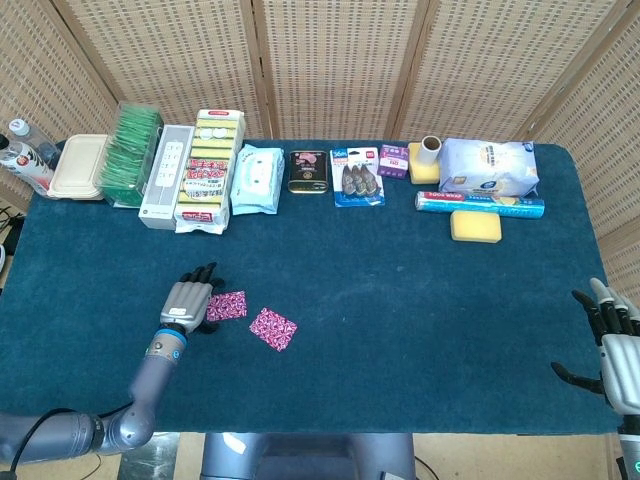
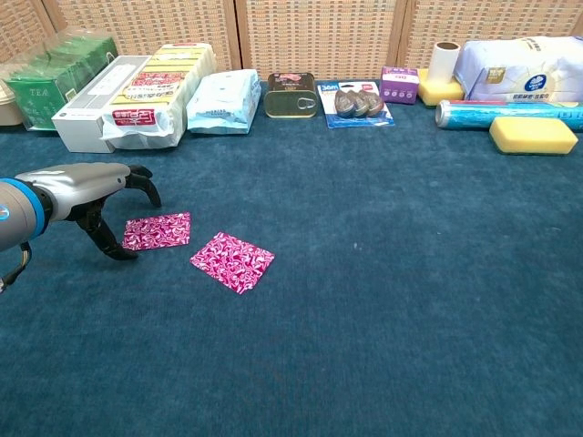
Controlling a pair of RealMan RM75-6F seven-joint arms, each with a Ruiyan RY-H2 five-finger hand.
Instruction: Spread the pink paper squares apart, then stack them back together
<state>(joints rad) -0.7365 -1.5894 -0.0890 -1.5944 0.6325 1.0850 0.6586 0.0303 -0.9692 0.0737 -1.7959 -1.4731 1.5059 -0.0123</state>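
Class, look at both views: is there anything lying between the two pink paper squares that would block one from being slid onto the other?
Nothing visible does. The left square and the right square lie flat and apart, with only bare blue tablecloth between them. The left hand hangs at the left square's outer edge, not in the gap.

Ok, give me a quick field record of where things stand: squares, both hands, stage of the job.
squares: two pink paper squares, left square and right square, flat on the table, apart, not overlapping
left hand: beside the left square, fingers curled down, holding nothing
right hand: at the table's right edge, fingers apart, holding nothing
stage: spread done; stacking not begun
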